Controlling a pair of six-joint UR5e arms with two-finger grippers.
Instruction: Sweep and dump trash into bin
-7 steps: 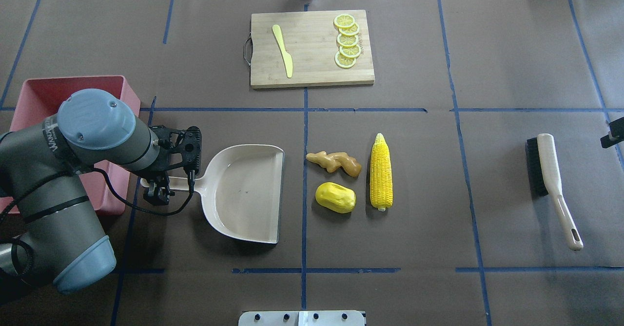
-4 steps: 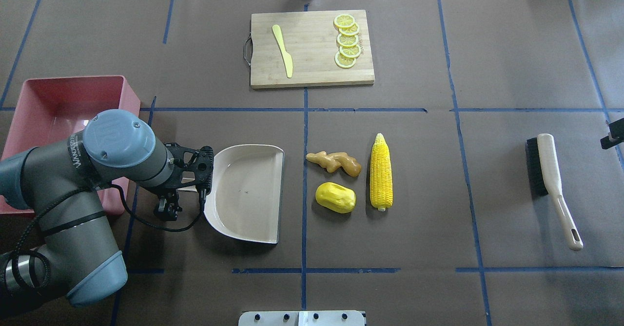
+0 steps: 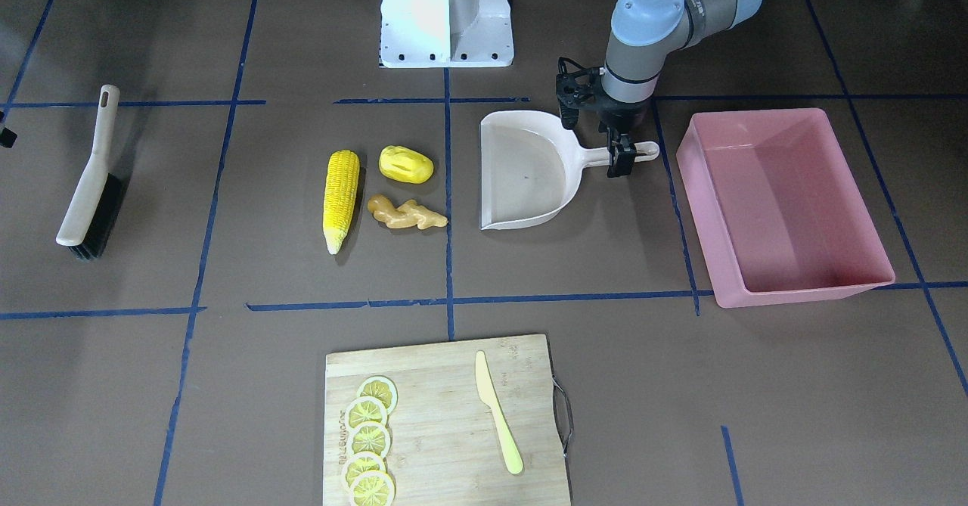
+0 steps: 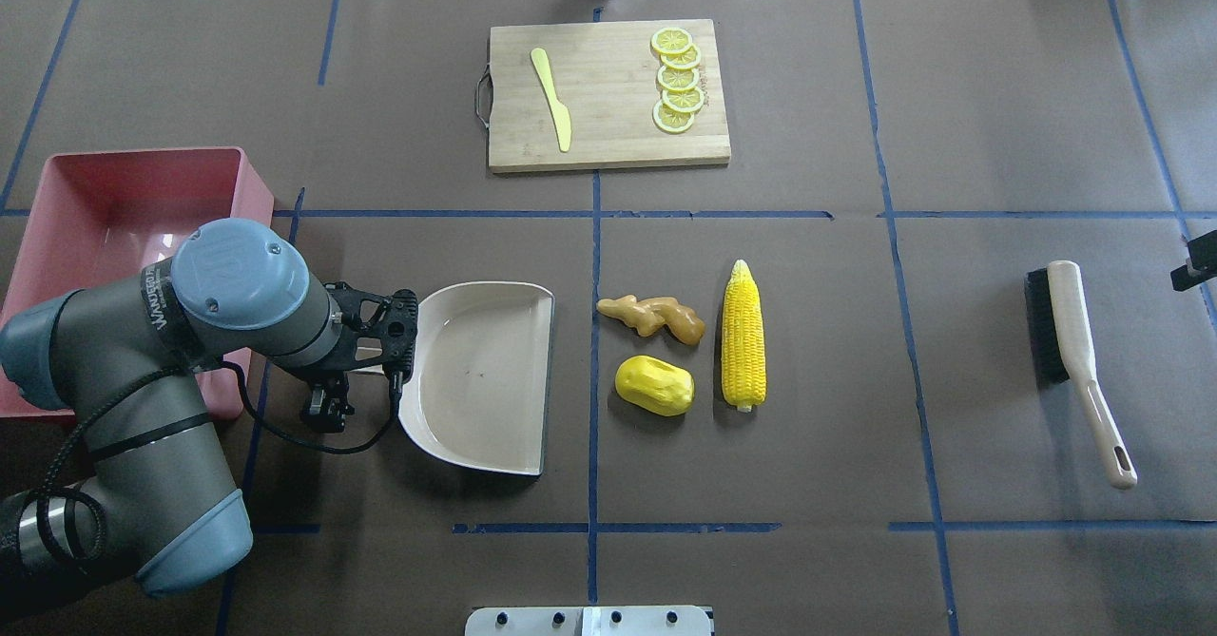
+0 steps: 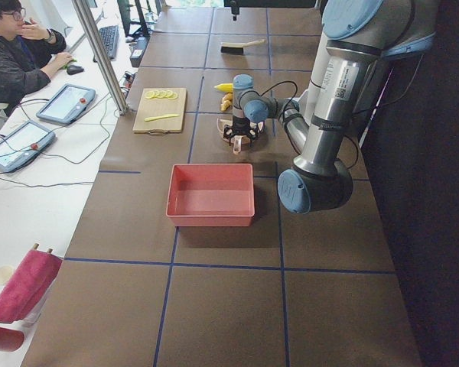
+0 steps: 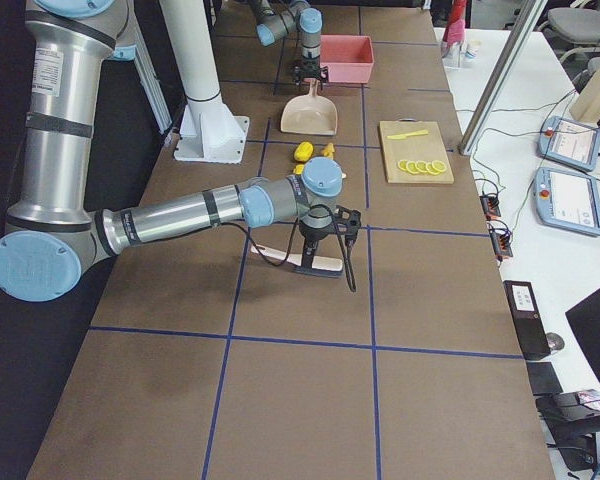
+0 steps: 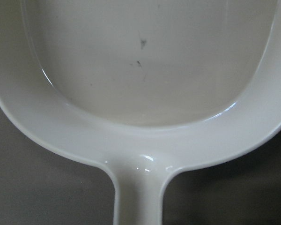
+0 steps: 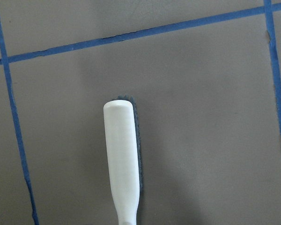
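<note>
Worktop (image 3: 756, 415): brown sheet crossed by blue tape lines (image 3: 449, 264).
Front view, trash: corn cob (image 3: 339, 200), yellow oval lump (image 3: 406, 164) and ginger root (image 3: 406, 215) lie clustered near the open edge of the dustpan (image 3: 529, 173), none touching it.
Front view, bin (image 3: 786, 196): pink tub just past the dustpan's handle end, well apart from the trash, with the dustpan between.
Front view, left tool (image 3: 622, 159): lowered onto the dustpan's handle near its free end; it is open, not clamping the handle.
Front view, others: cutting board (image 3: 431, 415) carries lemon slices (image 3: 368, 442) and a pale yellow knife (image 3: 497, 413); brush (image 3: 89, 181) lies far out on the opposite side.
Overhead view: left arm (image 4: 143, 379) covers the dustpan's handle and part of the bin's near wall.
Left side view: person (image 5: 15, 57) sits at a side desk with tablets (image 5: 65, 103).
Right side view, right tool (image 6: 311, 256): hangs close over the brush; it is parted.
Left wrist view: dustpan's rear wall and handle root fill the frame.
Right wrist view: brush's pale back, dark bristles along one side, lies on the worktop.
</note>
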